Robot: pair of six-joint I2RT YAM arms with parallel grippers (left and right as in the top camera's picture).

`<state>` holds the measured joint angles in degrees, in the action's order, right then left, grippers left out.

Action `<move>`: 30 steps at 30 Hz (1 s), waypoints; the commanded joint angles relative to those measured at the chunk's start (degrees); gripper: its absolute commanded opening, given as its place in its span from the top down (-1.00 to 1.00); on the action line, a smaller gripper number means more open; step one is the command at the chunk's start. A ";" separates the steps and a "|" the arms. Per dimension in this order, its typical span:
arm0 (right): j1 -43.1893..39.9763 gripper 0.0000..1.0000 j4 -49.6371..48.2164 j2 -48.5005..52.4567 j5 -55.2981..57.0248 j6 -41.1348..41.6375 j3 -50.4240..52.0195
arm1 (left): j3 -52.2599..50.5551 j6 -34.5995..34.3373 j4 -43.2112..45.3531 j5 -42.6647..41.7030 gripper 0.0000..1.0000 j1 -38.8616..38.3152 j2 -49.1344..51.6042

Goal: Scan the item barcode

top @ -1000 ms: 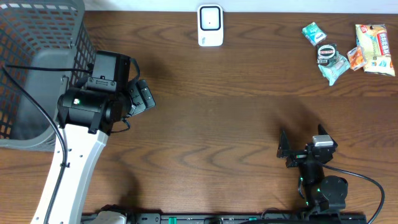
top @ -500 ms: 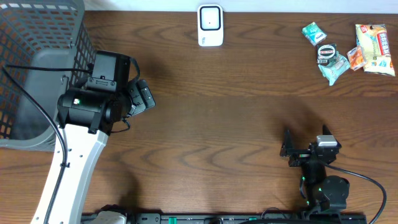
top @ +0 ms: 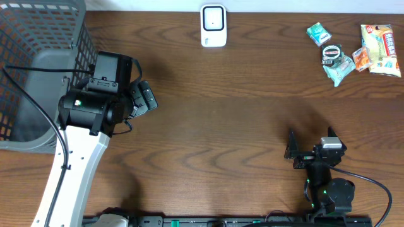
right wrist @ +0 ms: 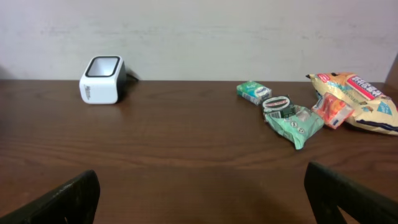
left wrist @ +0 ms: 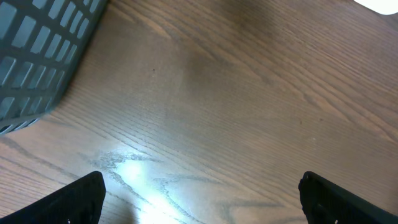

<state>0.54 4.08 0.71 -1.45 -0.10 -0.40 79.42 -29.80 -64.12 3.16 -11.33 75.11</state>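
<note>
Only the right gripper has shifted, slightly back toward the table's near edge. Left gripper hangs spread wide and empty, the basket just to its left. Scanner stands well ahead, between both grippers. Right gripper, fingers also spread wide, holds nothing; the snack packets lie far ahead to its right.

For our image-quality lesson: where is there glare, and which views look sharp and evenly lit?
Left wrist view: a white glare patch on the table, lower left. Right wrist view: even light, scanner and snack packets sharp. Overhead view: evenly lit, only soft shadows on the wood.
</note>
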 commanded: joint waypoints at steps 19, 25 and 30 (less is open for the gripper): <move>-0.02 -0.99 0.26 -0.39 0.68 0.90 0.09 | 0.20 -0.07 -0.17 0.55 -0.95 0.24 -0.20; -0.02 -0.98 0.26 -0.39 0.68 0.90 0.09 | 0.20 -0.07 -0.15 0.55 -0.95 0.24 -0.20; -0.02 -0.99 0.24 -0.39 0.68 0.90 0.09 | 0.20 -0.07 -0.15 0.55 -0.95 0.24 -0.20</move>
<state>0.54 4.05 0.71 -1.45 -0.01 -0.40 79.42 -29.80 -64.12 3.16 -11.33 75.11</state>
